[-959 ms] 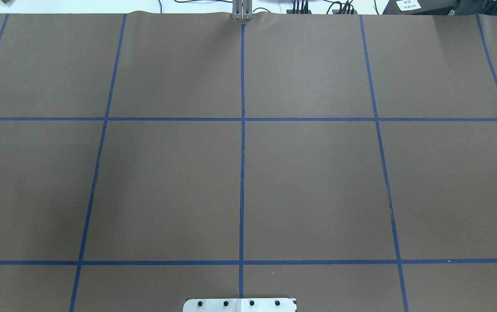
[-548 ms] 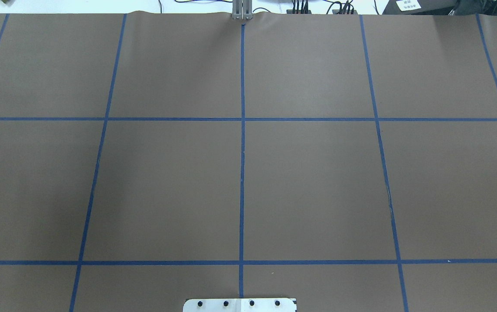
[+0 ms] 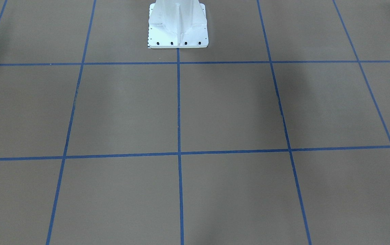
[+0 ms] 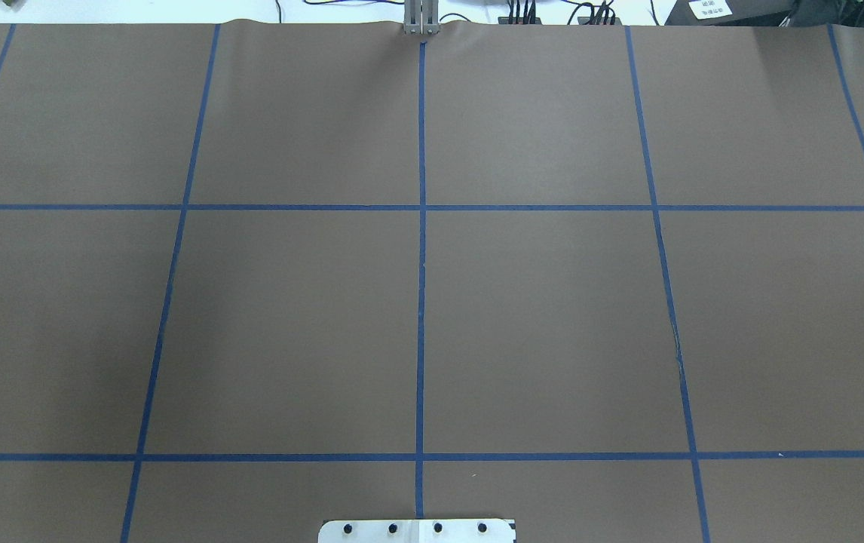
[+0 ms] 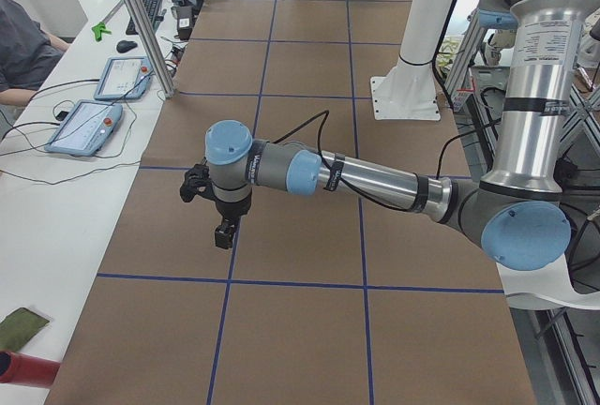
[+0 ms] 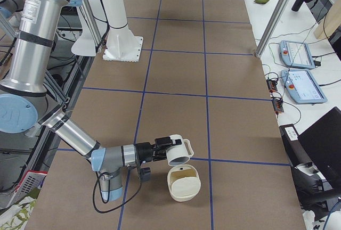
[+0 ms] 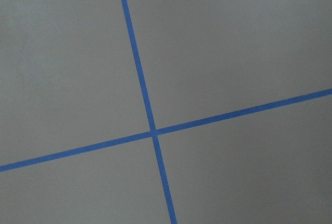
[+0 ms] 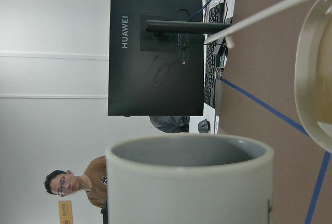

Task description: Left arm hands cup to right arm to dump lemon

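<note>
Nothing has changed on the table in the overhead view since a second ago, so the dump looks mid-course: the cup lies on its side at the right gripper, long axis near level, mouth tipped over the cream bowl. No lemon shows. The left gripper hangs far from the bowl; its jaws are open, and the right gripper's are closed on the cup

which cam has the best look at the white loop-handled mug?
Exterior right: the whole white loop-handled mug, handle included, tipped sideways above a cream bowl. Right wrist shows only its rim, grey inside and part of its outer wall. Exterior left is too distant; the other views miss it.
</note>
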